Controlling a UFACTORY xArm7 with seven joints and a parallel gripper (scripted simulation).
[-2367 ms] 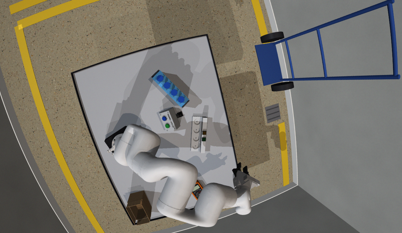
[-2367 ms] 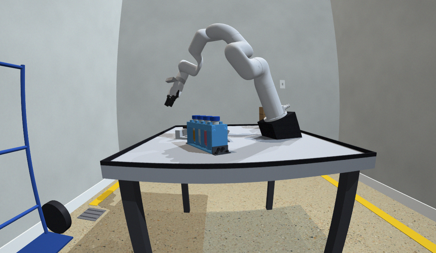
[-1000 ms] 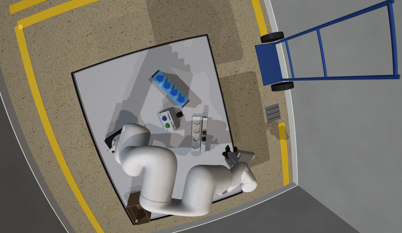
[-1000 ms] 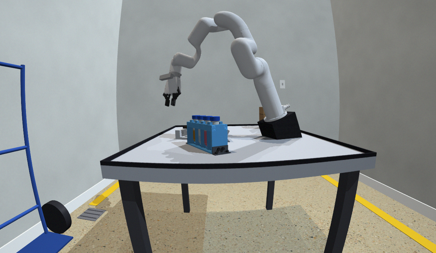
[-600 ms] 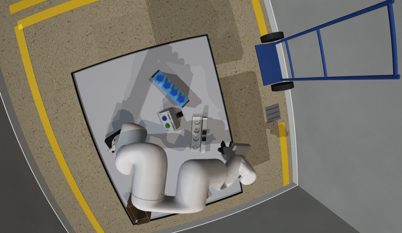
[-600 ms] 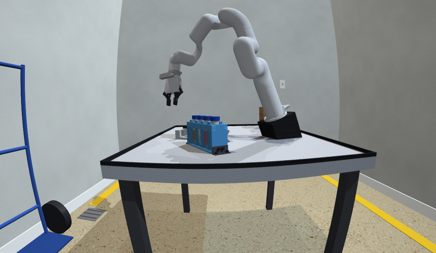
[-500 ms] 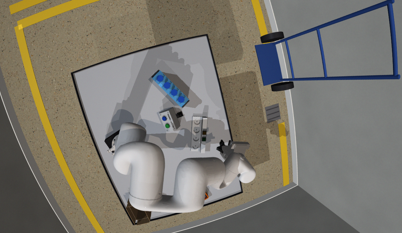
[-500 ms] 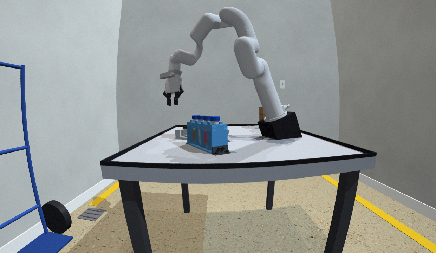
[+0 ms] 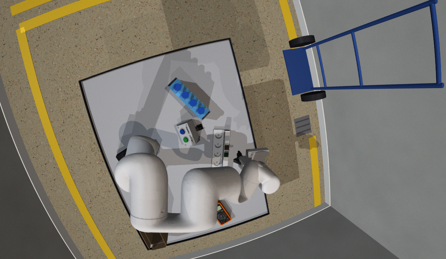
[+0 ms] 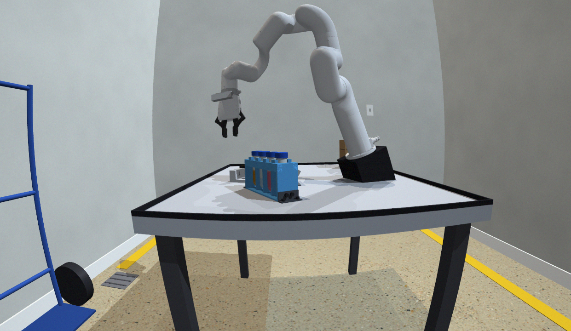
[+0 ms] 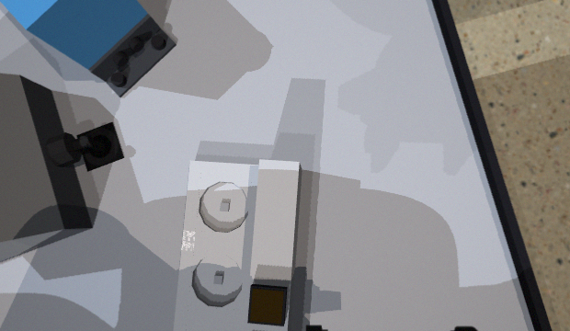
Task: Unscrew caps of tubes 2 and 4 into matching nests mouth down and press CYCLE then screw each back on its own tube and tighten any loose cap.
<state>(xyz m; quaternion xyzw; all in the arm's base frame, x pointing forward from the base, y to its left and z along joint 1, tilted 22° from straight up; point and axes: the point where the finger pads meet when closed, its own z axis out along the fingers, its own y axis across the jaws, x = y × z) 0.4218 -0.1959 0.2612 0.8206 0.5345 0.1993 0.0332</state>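
The blue decapping station point(image 9: 181, 91) point(image 10: 284, 177) point(image 11: 83, 28) stands mid-table, and all of its tubes carry blue caps point(image 9: 185, 95) point(image 10: 281, 154). The grey cap tray point(image 9: 214, 130) point(image 11: 193, 262) point(image 10: 237, 173) lies nearer the arm, with empty round nests point(image 9: 217, 144) point(image 11: 223, 207). Its amber lamp point(image 11: 267, 304) is dark. The key housing point(image 9: 192, 127) point(image 11: 18, 156) shows the blue key point(image 9: 182, 131) and the green key point(image 9: 185, 139), both unlit. My gripper point(image 9: 238, 159) point(image 10: 229, 132) point(image 11: 390, 328) hangs high above the table beside the tray's lamp side, half open and empty.
The table's black right edge point(image 11: 478, 138) runs close to the gripper. An orange multimeter point(image 9: 223, 212) lies near the arm's elbow. A cardboard box point(image 9: 156, 240) point(image 10: 342, 148) sits behind the black arm base point(image 10: 367, 164). A blue hand truck point(image 9: 362, 61) point(image 10: 15, 193) stands off the table.
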